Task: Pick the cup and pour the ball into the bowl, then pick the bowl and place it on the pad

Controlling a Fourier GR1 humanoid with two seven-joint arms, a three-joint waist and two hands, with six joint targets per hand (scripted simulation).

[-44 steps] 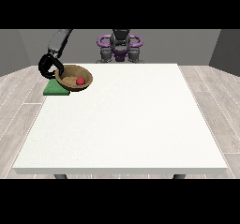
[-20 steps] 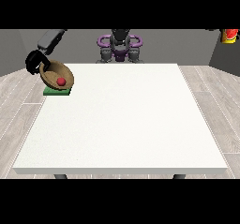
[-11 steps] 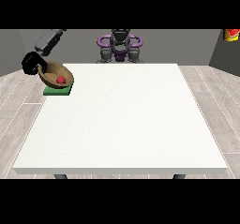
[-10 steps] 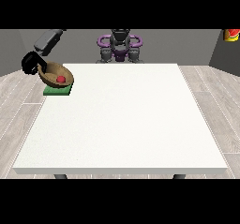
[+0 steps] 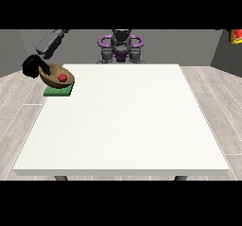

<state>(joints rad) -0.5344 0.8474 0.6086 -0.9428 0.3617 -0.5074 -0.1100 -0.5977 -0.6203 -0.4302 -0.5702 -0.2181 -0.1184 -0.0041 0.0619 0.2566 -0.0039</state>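
We see white table (image 5: 123, 121) filling frame centre. Green pad (image 5: 57, 91) lies at table's upper left edge. Brown bowl (image 5: 57, 76) sits tilted just above pad, touching or nearly so; we cannot tell which. Black hand at view's left (image 5: 34, 66) grasps bowl's left rim. Red ball (image 5: 62, 77) rests inside bowl. Red cup (image 5: 235, 35) shows at frame's upper right edge; hand there we cannot see.

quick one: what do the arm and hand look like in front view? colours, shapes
Only one arm shows clearly: a grey, rounded, tube-like segment running down to a black hand at the view's left. No cables or markings are discernible. The torso is grey and dark with purple ring-shaped parts. The other hand is out of view.
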